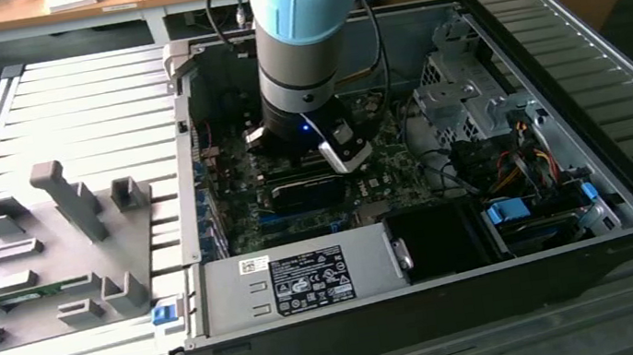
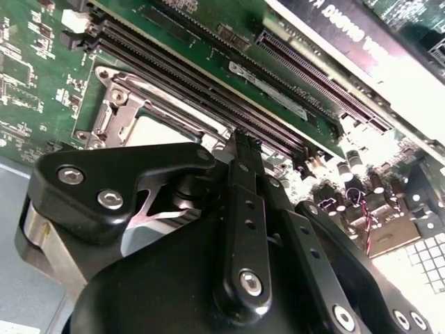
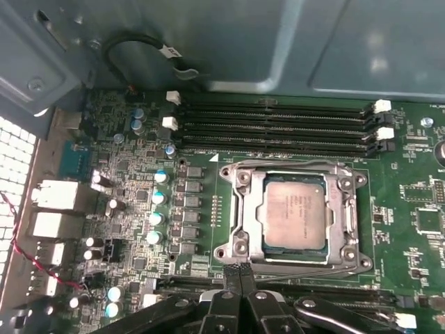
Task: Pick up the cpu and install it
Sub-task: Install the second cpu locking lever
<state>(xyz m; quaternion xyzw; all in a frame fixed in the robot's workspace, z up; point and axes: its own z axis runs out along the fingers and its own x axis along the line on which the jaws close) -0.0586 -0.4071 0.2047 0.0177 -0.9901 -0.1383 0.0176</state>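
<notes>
The cpu (image 3: pixel 295 212), a small square chip with a dull silver-grey metal top, lies flat inside the metal-framed socket (image 3: pixel 241 212) on the green motherboard (image 3: pixel 417 174). In the first wrist view it looks level and squared up with the frame around it, so by the look of things it is already seated.

The pincer (image 3: pixel 240 273) sits just beside the socket, off the edge of the frame, with the chip lying to one side of its tips. Its two black fingertips (image 3: pixel 232 271) are pressed together with nothing between them; it holds nothing and does not touch the chip. In the second wrist view the closed pincer (image 2: pixel 243 142) points toward the long dark memory slots (image 2: pixel 208 94) beside the socket, with the chip off to the left.

Four of these slots (image 3: pixel 278 125) lie parallel on the far side of the socket from the pincer.

In the exterior view, the arm (image 1: pixel 301 49) reaches straight down into an open computer case (image 1: pixel 616 191) lying on a ribbed metal table (image 1: pixel 83 108). A grey tray (image 1: pixel 44 272) of holders rests on the table at the exterior view's left, well apart from the case.
</notes>
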